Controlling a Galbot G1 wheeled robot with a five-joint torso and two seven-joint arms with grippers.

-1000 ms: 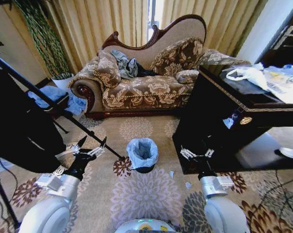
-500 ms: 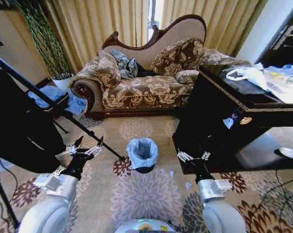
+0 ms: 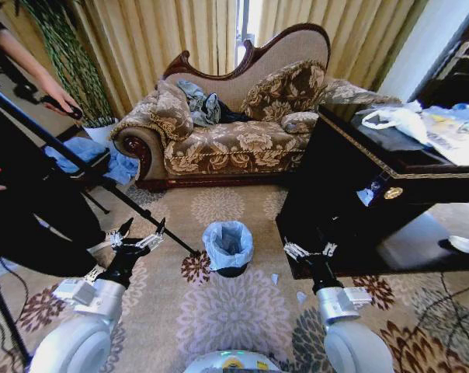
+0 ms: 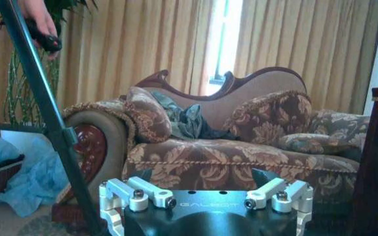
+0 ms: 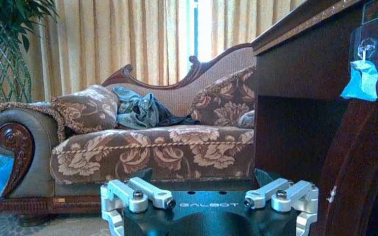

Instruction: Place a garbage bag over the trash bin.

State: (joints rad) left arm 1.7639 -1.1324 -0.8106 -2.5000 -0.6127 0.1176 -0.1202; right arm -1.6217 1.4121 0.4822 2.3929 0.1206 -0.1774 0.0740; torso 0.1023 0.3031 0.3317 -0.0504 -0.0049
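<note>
The small black trash bin (image 3: 232, 271) stands on the patterned carpet straight ahead. The pale blue garbage bag (image 3: 227, 240) sits in it, its crinkled rim folded over the bin's top edge. My left gripper (image 3: 145, 228) hovers open to the bin's left, about a bin's width away and holding nothing. On the other side my right gripper (image 3: 307, 249) is open too, empty, close to the dark desk's base. In the wrist views the left gripper (image 4: 202, 178) and the right gripper (image 5: 202, 176) each have their fingers spread, facing the sofa.
A floral sofa (image 3: 234, 136) stands behind the bin. A dark wooden desk (image 3: 351, 186) stands at the right, with a blue bag scrap on a hook (image 5: 360, 81). A black tripod leg (image 3: 79, 167) slants down past my left gripper. A bright blue cloth heap (image 3: 124, 167) lies by the sofa arm.
My right gripper has shifted a little to the left, away from the desk. My left gripper has edged slightly left. Bin and bag have not moved.
</note>
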